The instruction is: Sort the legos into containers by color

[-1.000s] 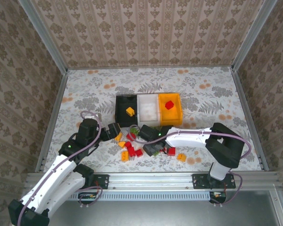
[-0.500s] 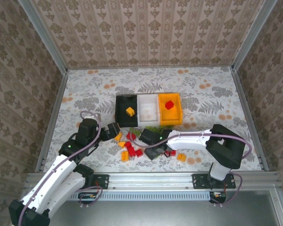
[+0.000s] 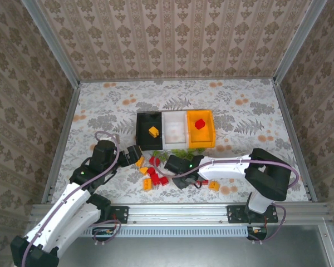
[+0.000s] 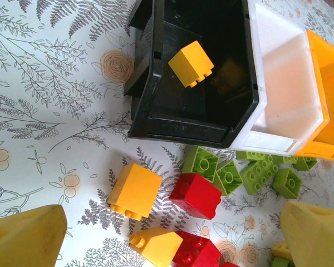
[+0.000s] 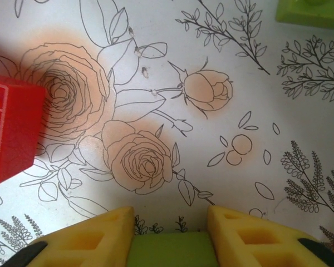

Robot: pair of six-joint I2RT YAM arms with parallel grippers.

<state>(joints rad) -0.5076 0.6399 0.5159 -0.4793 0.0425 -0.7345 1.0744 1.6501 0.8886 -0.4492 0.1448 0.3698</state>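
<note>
Three containers stand in a row: black [image 3: 140,133], white [image 3: 175,132], orange [image 3: 209,133]. One yellow lego [image 3: 153,132] lies in the black one and a red lego [image 3: 199,124] in the orange one. Loose red legos [image 3: 156,177], yellow ones [image 3: 147,184] and green ones [image 3: 181,153] lie in front of them. My right gripper [image 5: 170,231] is low over the table, shut on a green lego [image 5: 171,251]. A red lego [image 5: 11,130] lies to its left. My left gripper [image 4: 172,239] hangs open above a yellow lego [image 4: 134,191] and a red one [image 4: 195,194].
The floral table is walled on three sides, with the metal rail [image 3: 178,211] at the near edge. Another yellow lego [image 3: 214,186] lies right of my right gripper [image 3: 190,181]. Green legos [image 4: 259,173] crowd the foot of the white container [image 4: 278,94].
My right gripper has closed on the green lego after sliding a little toward the near edge. The left arm has not moved.
</note>
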